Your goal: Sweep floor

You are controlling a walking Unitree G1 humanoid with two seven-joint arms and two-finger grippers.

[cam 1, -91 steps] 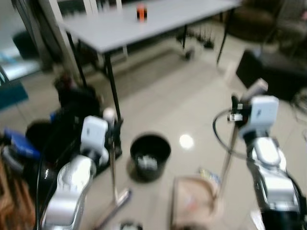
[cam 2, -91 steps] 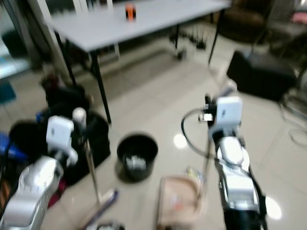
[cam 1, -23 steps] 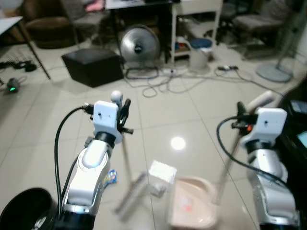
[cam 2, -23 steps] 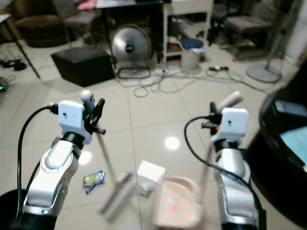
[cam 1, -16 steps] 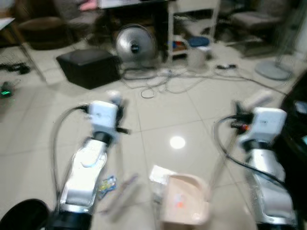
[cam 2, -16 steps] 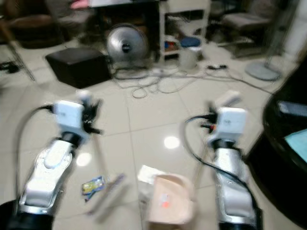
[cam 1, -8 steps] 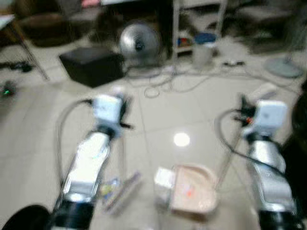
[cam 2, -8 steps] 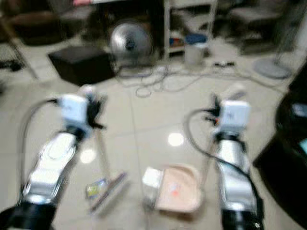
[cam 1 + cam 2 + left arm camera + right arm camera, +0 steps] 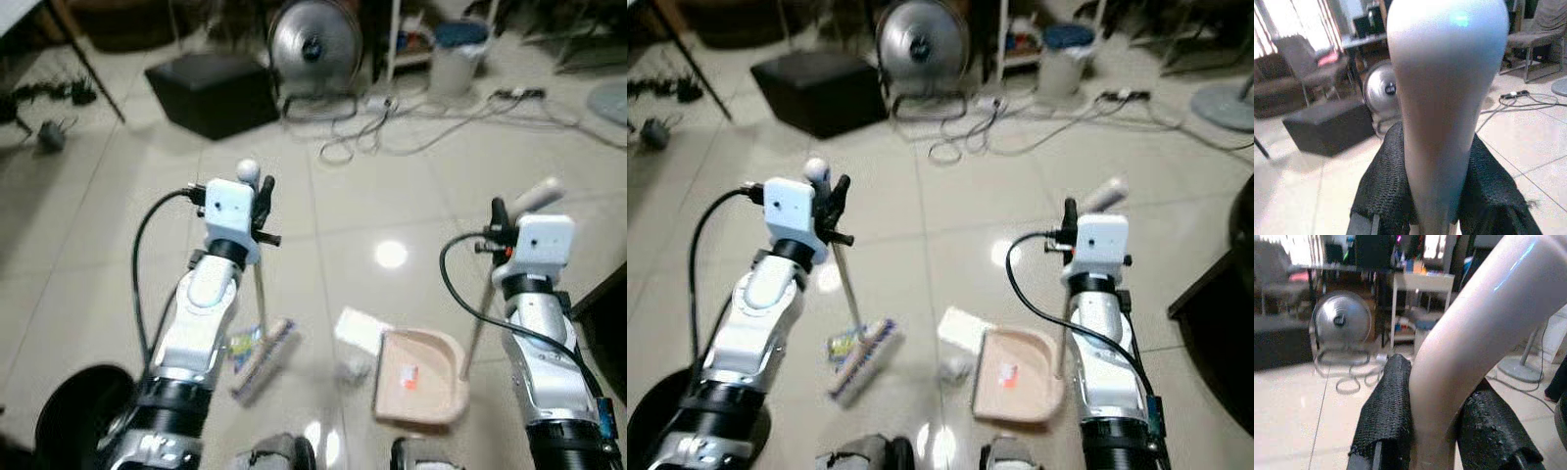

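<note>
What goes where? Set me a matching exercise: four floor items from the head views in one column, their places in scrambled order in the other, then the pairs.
Things:
1. broom
2. dustpan
3. white crumpled paper
4. colourful wrapper

Places:
A. on the tiles just to the robot's left of the dustpan's open mouth
B. its handle is gripped by the right tool
C. its handle is gripped by the left tool
D. on the tiles right beside the broom head, on the robot's left side

Pairs: 1-C, 2-B, 3-A, 4-D
</note>
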